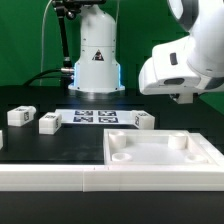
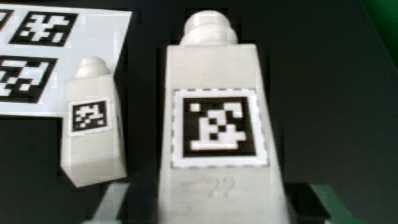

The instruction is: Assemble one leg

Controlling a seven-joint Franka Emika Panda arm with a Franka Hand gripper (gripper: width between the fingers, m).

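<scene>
One white robot arm (image 1: pixel 95 55) stands at the back of a black desk (image 1: pixel 30 140). Its gripper (image 1: pixel 184 96) is raised above the desk at the exterior view's right.

There are four white legs in all, each a small rectangular post.

The wrist view shows two of them. The held leg (image 2: pixel 215 120) fills the middle of that view, with one black-and-white tag facing the camera and its rounded peg end pointing away. Its near end sits between the two dark fingers (image 2: pixel 334 205), which press on its sides and pinch it. In the exterior view this leg is mostly hidden behind the hand.

Beside it, not touching, the nearest loose leg (image 2: pixel 89 125) lies on the desk with one tag on its face. It is just next to the marker board (image 2: pixel 45 50), where three tags show in part.

The exterior view shows three legs on the desk. One lies just off the marker board's end at the exterior view's right. The two other loose legs (image 1: pixel 20 116) (image 1: pixel 48 123) lie close together at the exterior view's left, near the board's other end.

One large white square panel (image 1: pixel 165 165) lies flat in front at the exterior view's right, well apart from the left pair. Its four round corner sockets are visible.
</scene>
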